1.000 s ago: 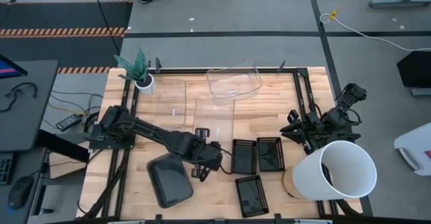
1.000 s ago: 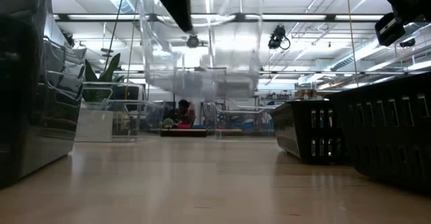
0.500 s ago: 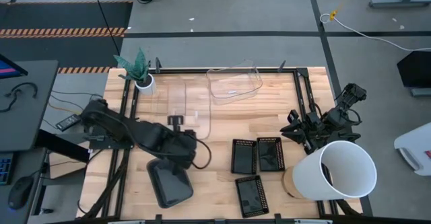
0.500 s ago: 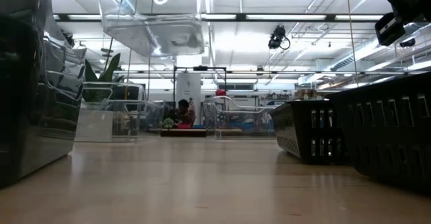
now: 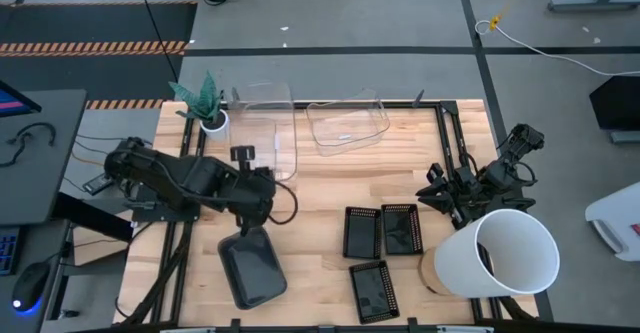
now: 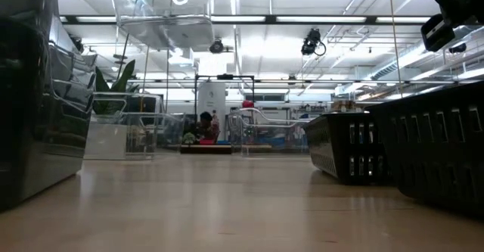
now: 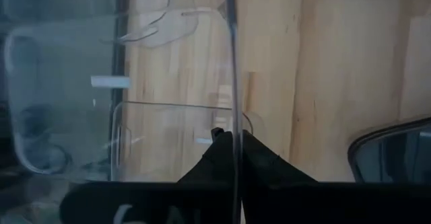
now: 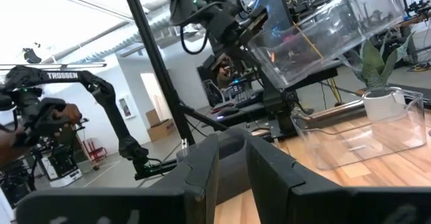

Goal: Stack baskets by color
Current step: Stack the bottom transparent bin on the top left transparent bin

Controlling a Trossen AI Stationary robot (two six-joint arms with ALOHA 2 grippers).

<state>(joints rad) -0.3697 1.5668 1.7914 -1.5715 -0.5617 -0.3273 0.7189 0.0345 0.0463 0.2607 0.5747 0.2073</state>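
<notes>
My left gripper [image 5: 243,158] is shut on a clear basket [image 5: 270,123], which hangs high above the table's far left part [image 6: 162,29]. Below it, a second clear basket [image 6: 121,135] rests on its base beside the small plant pot [image 5: 213,121]. A third clear basket [image 5: 347,123] stands at the far middle. A smoky grey basket [image 5: 250,268] lies near the front left. Three black mesh baskets [image 5: 362,231], [image 5: 401,228], [image 5: 372,288] sit right of centre. My right gripper [image 8: 232,160] waits open at the table's right edge, holding nothing. My left gripper pinches a thin upright wall of the clear basket [image 7: 231,116], one finger [image 7: 215,150] on each side of it, near the basket's near-left corner. The fingers slant down from the near side. The basket is lifted clear of the table, tilted with its far end higher.
A big white bucket [image 5: 495,253] lies on its side at the near right, close to my right arm. A black frame [image 5: 440,123] borders the table. Bare wood lies in the middle [image 5: 330,188] between the clear and the black baskets.
My left gripper has risen and gone toward the table's far left corner, staying shut on the clear basket. The basket has travelled with it from above the table's middle to above the clear basket beside the plant pot, and hangs higher than before.
</notes>
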